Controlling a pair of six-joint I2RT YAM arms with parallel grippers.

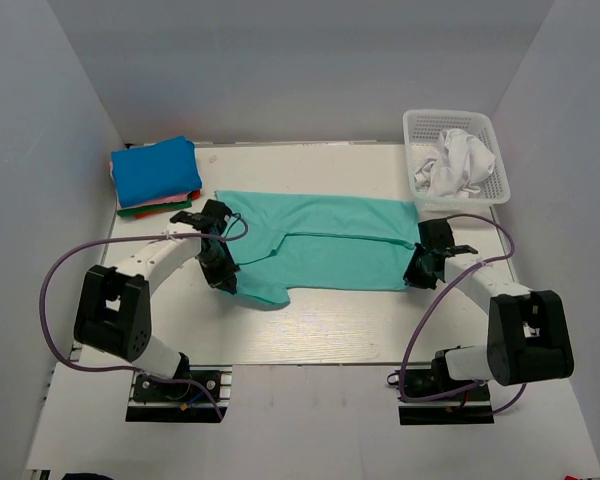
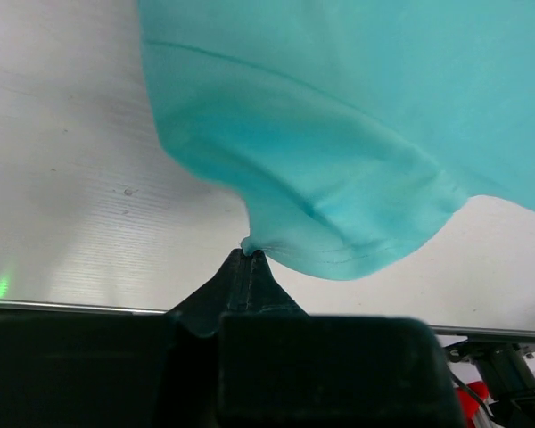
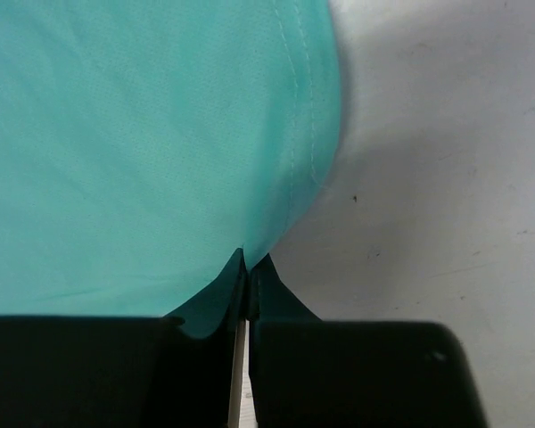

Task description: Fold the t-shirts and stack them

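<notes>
Top, left-wrist and right-wrist views of a bimanual fold in progress. The teal t-shirt point(image 1: 325, 245) lies spread on the surface point(image 1: 330, 330), its long axis running left to right between the two arms. The left hand point(image 1: 223, 278) is pressed together on a pinch of cloth at the shirt's near left edge, just beside the sleeve point(image 1: 268, 290) that juts toward the arm bases. In the left-wrist view the fabric rises to a small peak at the left hand point(image 2: 248, 259), and the sleeve's stitched hem bulges just beyond it. The right hand point(image 1: 415, 272) is likewise closed, gripping the near right corner. The right-wrist view shows the hemmed edge of the teal t-shirt point(image 3: 116, 134) drawn down into the right hand point(image 3: 247, 263).

Both hands thus hold the near long edge, each at its own end, and the body of the shirt lies beyond them — so the likely next move is to carry that edge away from the bases and over the far half. The cloth is smooth, with one lengthwise line across its middle. A stack of folded t-shirts point(image 1: 155, 172), blue on top, sits at the far left; a white t-shirt point(image 1: 458, 165) lies crumpled in the basket point(image 1: 450, 114) at the far right.
</notes>
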